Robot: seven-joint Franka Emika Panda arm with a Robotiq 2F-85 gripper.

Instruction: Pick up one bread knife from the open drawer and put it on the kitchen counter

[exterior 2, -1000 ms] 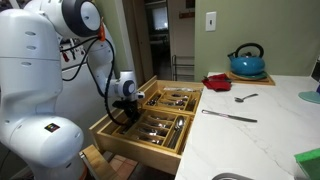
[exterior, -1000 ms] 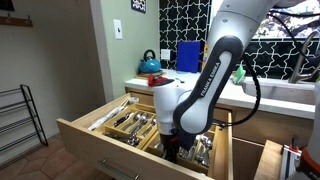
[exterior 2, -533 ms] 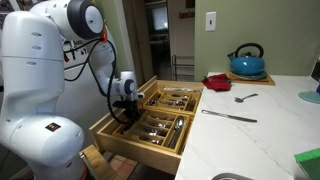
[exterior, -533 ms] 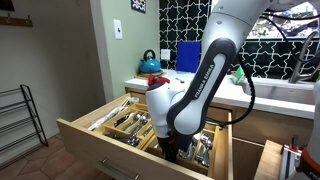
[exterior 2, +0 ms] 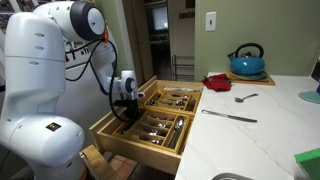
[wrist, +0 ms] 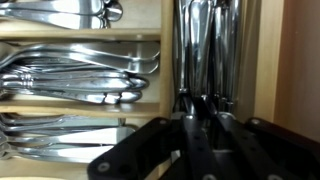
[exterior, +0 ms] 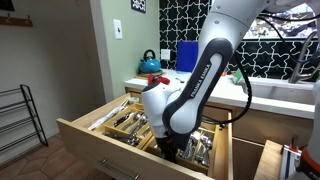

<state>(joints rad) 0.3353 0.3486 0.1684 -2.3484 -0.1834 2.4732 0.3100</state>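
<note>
Your bread knives (wrist: 205, 45) lie lengthwise in the narrow compartment right of centre in the wrist view, inside the open drawer (exterior: 88, 134) that fills the lower middle of both exterior views; your tool (wrist: 200, 102) is down in that compartment, its dark fingers right over the handles, and you cannot tell whether it grips one. Left of the wooden divider (wrist: 165, 60) lies other cutlery (wrist: 80, 70); on the white table (exterior 2: 270, 135), at the right of an exterior view, a lone knife (exterior 2: 230, 117) lies flat, with a blue kettle (exterior 2: 247, 62) above it in the frame.
</note>
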